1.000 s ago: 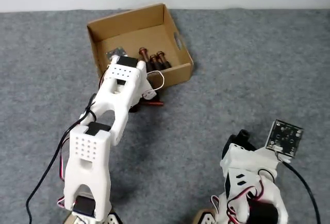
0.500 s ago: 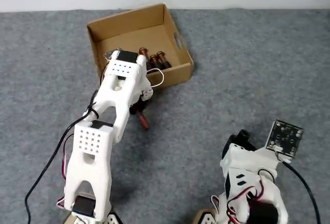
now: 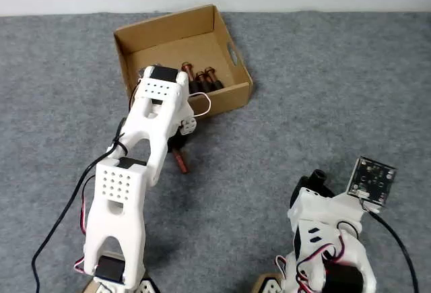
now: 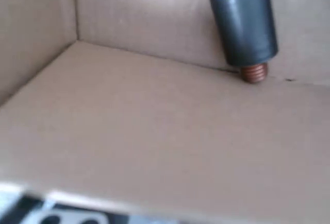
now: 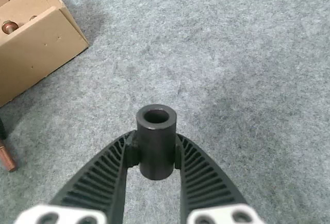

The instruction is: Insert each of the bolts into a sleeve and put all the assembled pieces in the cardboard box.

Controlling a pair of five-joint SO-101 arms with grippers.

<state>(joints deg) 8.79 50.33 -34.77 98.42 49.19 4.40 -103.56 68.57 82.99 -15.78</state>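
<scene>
In the high view my left arm reaches to the near wall of the cardboard box (image 3: 165, 20). Its gripper (image 3: 176, 139), mostly under the wrist, is shut on a bare copper bolt, its threaded end pointing toward the front, low at the carpet, just outside the box. The left wrist view shows the sleeve (image 4: 242, 18) and threaded tip (image 4: 253, 73) of a piece already inside the box. Three assembled pieces (image 3: 201, 77) lie in the box. Near the front of the table, my right gripper (image 5: 155, 147) is shut on an upright, hollow dark sleeve (image 5: 156, 131).
Grey carpet covers the table. The box (image 5: 31, 54) stands at the back left. My right arm's base (image 3: 330, 246) and its camera board (image 3: 370, 180) sit at the front right. Open carpet lies between the box and the right arm.
The left gripper has turned the held bolt from lying level beside the box's near wall to pointing its tip toward the front, and drawn it slightly toward the front. The right arm has kept still.
</scene>
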